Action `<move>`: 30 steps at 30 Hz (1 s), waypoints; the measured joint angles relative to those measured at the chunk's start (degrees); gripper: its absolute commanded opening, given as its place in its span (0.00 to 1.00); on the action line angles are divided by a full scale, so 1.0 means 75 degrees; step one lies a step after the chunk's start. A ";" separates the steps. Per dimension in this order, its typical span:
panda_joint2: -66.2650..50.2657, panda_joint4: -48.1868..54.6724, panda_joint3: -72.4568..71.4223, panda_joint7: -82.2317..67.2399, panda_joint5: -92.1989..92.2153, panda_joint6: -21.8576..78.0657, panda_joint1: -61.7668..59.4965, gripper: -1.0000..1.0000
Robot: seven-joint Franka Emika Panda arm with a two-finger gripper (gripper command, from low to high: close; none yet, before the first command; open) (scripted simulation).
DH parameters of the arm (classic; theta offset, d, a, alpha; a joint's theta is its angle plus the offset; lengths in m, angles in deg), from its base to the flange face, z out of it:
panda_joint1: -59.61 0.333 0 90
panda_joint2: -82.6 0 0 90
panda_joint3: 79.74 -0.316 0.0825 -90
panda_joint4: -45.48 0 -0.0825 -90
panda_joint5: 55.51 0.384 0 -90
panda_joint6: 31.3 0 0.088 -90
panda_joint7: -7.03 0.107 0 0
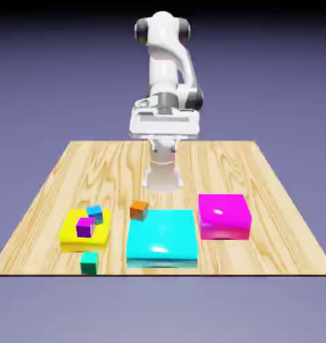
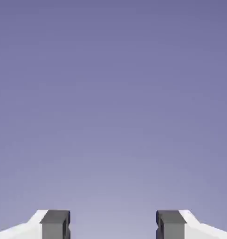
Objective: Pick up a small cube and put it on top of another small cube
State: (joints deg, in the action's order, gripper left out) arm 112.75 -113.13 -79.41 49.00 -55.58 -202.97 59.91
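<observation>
The small teal-green cube (image 1: 90,262) sits on the wooden table (image 1: 272,224), close to the table's front edge and toward the exterior view's left. It lies on the camera side of the flat yellow block (image 1: 68,234), near it, with its top face and front face visible. On the yellow block's top are two further small cubes: the purple small cube (image 1: 85,228), and the light-blue small cube (image 1: 94,214) just behind it, at the block's rear part. Whether those two touch each other cannot be determined. To the exterior view's right of the teal-green cube is the large cyan block (image 1: 163,238). The small orange cube (image 1: 139,210) shows at that block's rear corner on the exterior view's left; whether it rests on the corner or stands behind it cannot be determined. The magenta block (image 1: 223,216) stands farther toward the exterior view's right, beside the cyan block and apart from it. The white arm (image 1: 163,70) holds the gripper (image 2: 113,225) above the table, behind the blocks and well apart from the teal-green cube. In the hand view, the two finger tips stand apart, with only the blue-violet backdrop (image 2: 113,116) between them; nothing is gripped.
</observation>
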 measured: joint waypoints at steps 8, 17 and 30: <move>-0.2215 0.2116 0.0299 -0.0429 -0.0062 0.2061 -0.0344 0.50; -0.4707 0.4497 0.0635 -0.0912 -0.0131 0.4380 -0.0749 0.50; -0.8306 0.7936 0.1120 -0.1610 -0.0232 0.7730 -0.1291 0.50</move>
State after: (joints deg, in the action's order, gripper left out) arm 50.46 -53.60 -71.01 36.93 -57.31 -145.00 50.23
